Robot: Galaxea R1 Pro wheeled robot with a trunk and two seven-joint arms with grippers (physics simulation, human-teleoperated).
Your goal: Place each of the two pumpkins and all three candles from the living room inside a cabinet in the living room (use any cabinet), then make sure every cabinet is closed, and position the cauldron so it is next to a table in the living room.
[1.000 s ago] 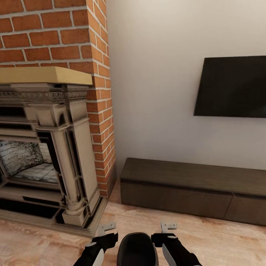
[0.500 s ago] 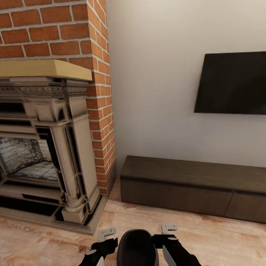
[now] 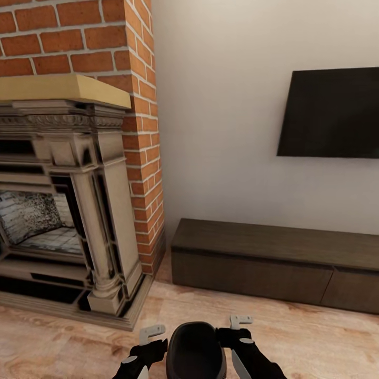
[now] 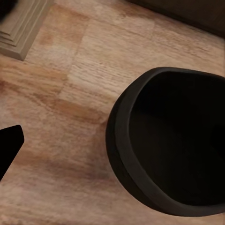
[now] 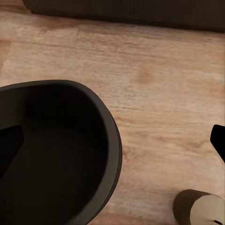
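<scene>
The black cauldron [image 3: 196, 350] sits low in the head view, between my two arms. My left gripper [image 3: 152, 332] is beside its left side and my right gripper [image 3: 240, 320] beside its right. In the right wrist view the cauldron [image 5: 56, 154] has its rim between widely spread fingertips [image 5: 219, 140], so that gripper is open. The left wrist view shows the cauldron's mouth [image 4: 173, 140] and one dark fingertip [image 4: 7, 145] far out to the side. A stubby grey-beige candle [image 5: 204, 210] stands on the floor near the cauldron. The long dark-brown cabinet [image 3: 263, 258] stands against the wall with its drawer fronts closed.
An ornate beige fireplace [image 3: 79, 210] with a brick chimney [image 3: 105, 37] fills the left. A dark flat screen [image 3: 331, 113] hangs on the white wall above the cabinet. Pale wood floor [image 3: 316, 337] lies between me and the cabinet.
The whole head view has slid slightly upward, so the camera has moved. The left gripper sits a little lower in the picture; the cauldron stays between the arms.
</scene>
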